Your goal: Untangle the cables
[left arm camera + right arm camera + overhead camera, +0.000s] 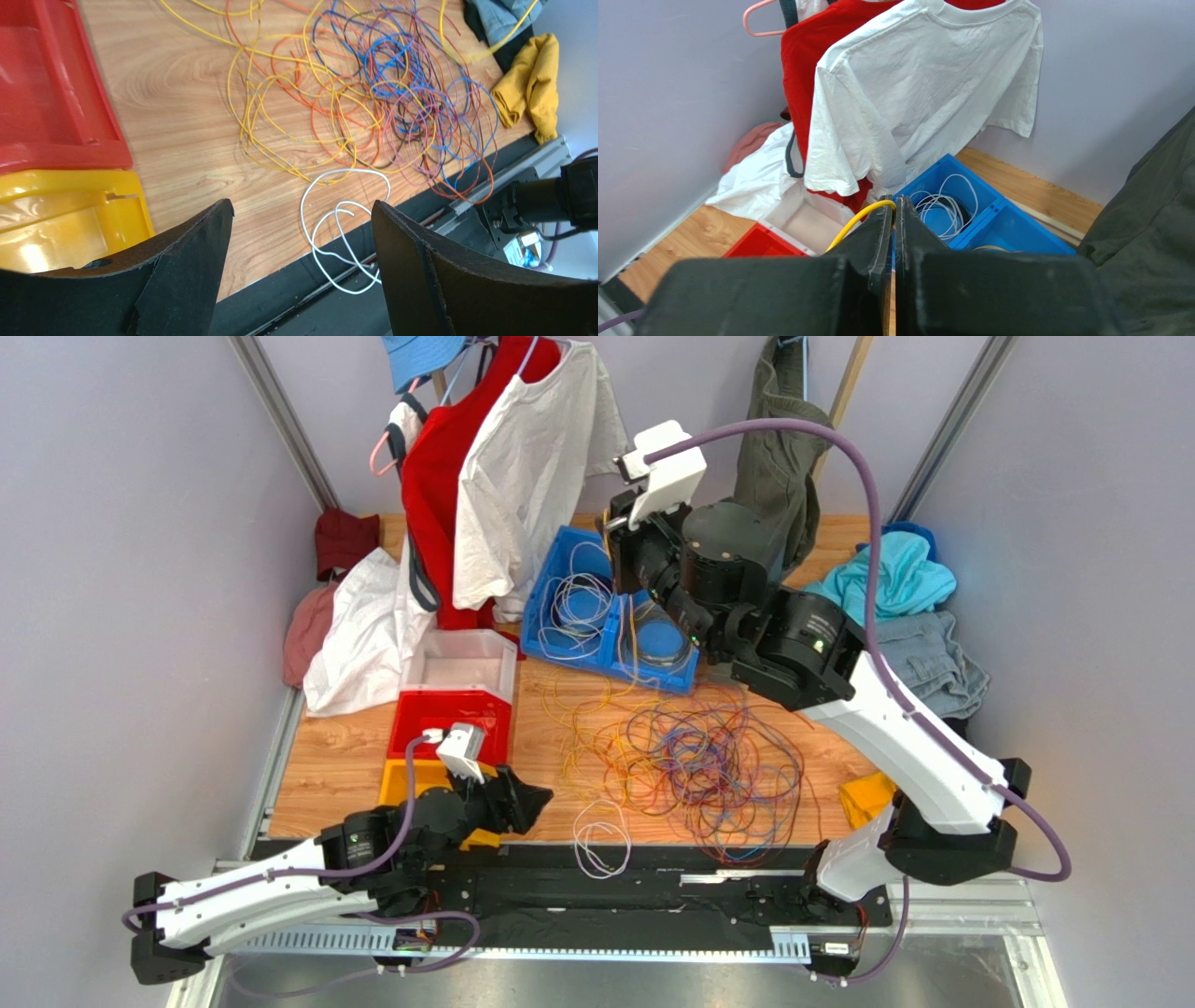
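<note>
**Room and bench.** Plain pale lilac-grey walls (126, 546) rise behind and to either side of the right gripper (894, 204), with slanted grey metal frame struts (288, 420) in the far corners. A light-brown wood-grain tabletop (182, 105) lies beneath the left gripper (302, 210). A black strip (673, 861) and a ribbed aluminium rail (631, 941) edge the tabletop's near side. Light is even and diffuse.

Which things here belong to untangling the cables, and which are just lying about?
Job: tangled cables; loose white cable; yellow cable pinched in right gripper; blue bin holding coiled white cables.

Lying about: white T-shirt; red shirt; yellow cloth; teal cloth; red bin.
</note>
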Robot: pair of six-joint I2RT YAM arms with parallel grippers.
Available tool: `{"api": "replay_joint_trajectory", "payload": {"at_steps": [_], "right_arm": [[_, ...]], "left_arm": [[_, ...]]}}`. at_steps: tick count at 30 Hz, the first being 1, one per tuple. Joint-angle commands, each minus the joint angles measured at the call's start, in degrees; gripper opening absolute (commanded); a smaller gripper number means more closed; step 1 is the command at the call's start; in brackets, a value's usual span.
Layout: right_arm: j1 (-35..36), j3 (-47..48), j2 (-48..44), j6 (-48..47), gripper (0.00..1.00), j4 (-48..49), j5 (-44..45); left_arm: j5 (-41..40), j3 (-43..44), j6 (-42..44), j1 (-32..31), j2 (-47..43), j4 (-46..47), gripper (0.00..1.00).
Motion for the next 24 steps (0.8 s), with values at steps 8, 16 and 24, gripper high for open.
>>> {"api": "replay_joint_trajectory", "payload": {"at_steps": [8, 16, 24], "right_arm": [[-8.53, 8.44, 7.93, -7.82, 0.0, 8.46, 6.89], [-18.82, 9.15, 10.65, -5.79, 0.0, 12.94, 4.26], [-25.5, 9.24, 13.73, -4.74, 0.0, 18.2, 2.76]], "left_arm": [[2.84, -3.16, -0.3, 0.1, -1.45, 6.48, 0.8], [3.98, -3.34, -0.56, 0.01, -0.74, 6.13, 0.8], [3.81, -2.02, 0.05, 0.01, -0.04, 4.73, 0.8]]}}
